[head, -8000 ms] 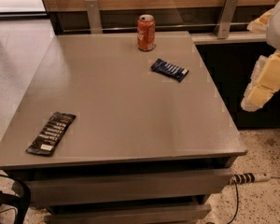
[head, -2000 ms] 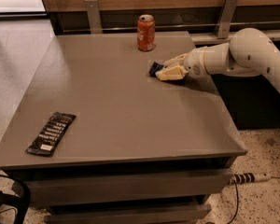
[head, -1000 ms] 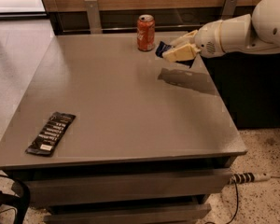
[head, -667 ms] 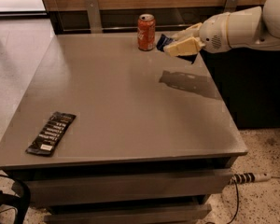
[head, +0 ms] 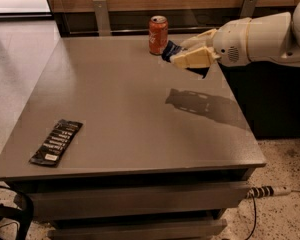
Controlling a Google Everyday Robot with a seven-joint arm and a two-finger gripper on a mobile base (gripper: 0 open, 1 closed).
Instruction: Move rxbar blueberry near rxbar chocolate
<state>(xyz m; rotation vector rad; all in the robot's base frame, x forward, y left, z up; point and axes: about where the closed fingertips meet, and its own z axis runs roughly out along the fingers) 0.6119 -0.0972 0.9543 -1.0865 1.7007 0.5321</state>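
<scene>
Gripper [head: 184,55] fingers pinch rxbar blueberry [head: 169,49], on the table [head: 135,134] moments ago, now aloft beside orange can [head: 158,34]; rxbar chocolate [head: 56,141] lies well apart.

Arm in from the right, tool raised.
The white arm [head: 260,34] stretches leftward, roughly level; its tool [head: 177,53] hangs above the table [head: 130,109], far right side, pinching the rxbar blueberry [head: 168,49].

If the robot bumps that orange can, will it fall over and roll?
Probably, if knocked hard: the soda can stands upright, tall and narrow, so it may tip, then roll on the flat table. The pincer, holding the rxbar blueberry in the air, hovers right beside it.
</scene>
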